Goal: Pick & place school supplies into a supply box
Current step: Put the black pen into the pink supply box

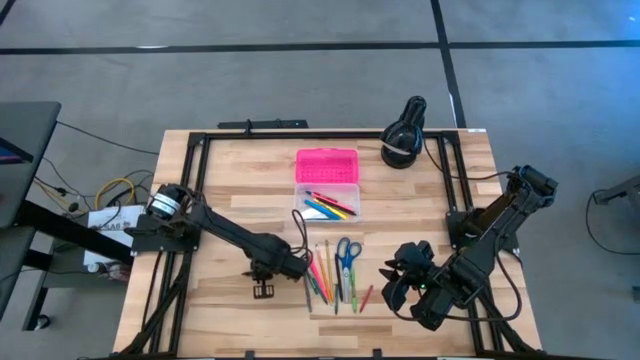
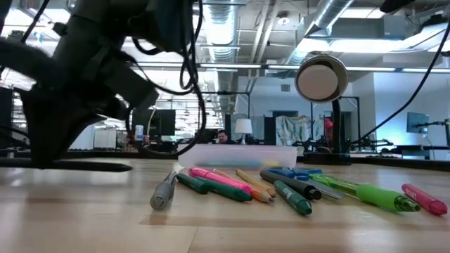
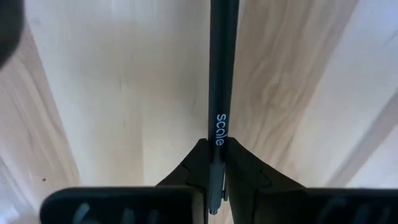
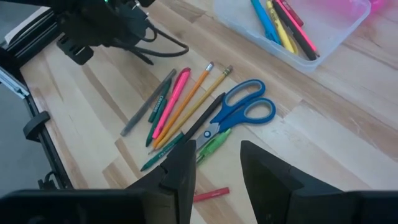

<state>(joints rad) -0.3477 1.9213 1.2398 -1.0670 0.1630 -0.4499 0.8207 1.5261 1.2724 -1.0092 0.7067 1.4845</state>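
Wooden slats form the tabletop (image 1: pixel 240 200), which is edged by a black frame; an open office with ceiling ducts lies beyond it in the low view.

Supply box (image 1: pixel 327 183): it sits at the far centre of the table, with its pink lid folded back on the far side and its clear base on the near side. Several pens and pencils in blue, yellow, red and black already lie inside the base.

School supplies (image 1: pixel 333 272): the remaining items lie in a loose row on the table, near of the box. From left to right they include a grey pen, green and pink markers, orange pencils, blue-handled scissors (image 1: pixel 347 254), a light green marker and a short red marker (image 1: pixel 366 297).

Left gripper (image 1: pixel 291 264): it is positioned low at the left end of the row. In the left wrist view its fingers (image 3: pixel 245 171) are clamped together on a thin black pen (image 3: pixel 221 93) printed with white lettering.

Right gripper (image 1: pixel 398 283): it waits just right of the row, with fingers apart and nothing between them.

Black round device (image 1: pixel 403 135): it stands at the far right of the table.
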